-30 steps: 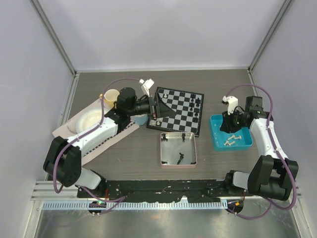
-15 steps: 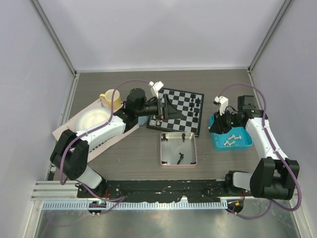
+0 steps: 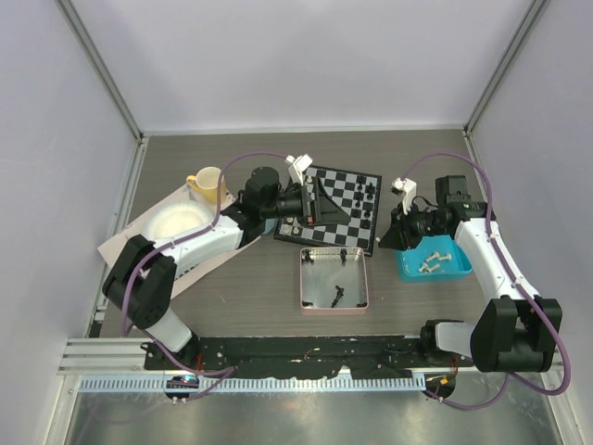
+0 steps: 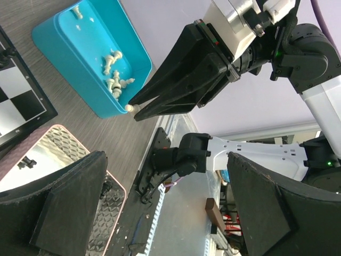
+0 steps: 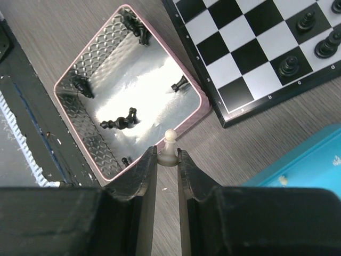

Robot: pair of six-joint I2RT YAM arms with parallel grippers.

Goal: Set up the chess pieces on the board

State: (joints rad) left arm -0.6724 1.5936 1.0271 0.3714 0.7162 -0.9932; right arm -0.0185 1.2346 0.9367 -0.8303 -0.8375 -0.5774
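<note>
Right wrist: right tool (image 5: 168,158) pinches off-white pawn (image 5: 169,143), base hidden; left tool (image 4: 165,160) spread, seemingly empty.

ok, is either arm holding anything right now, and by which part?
Right gripper pinches an off-white pawn by its base between its fingers, head sticking out. Left gripper is open and empty.

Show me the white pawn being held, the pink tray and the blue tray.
white pawn (image 5: 169,145), right wrist view, on its body.
pink tray (image 5: 154,80), right wrist view, on its bare shiny floor.
blue tray (image 4: 77,50), left wrist view, on its bare floor.
</note>
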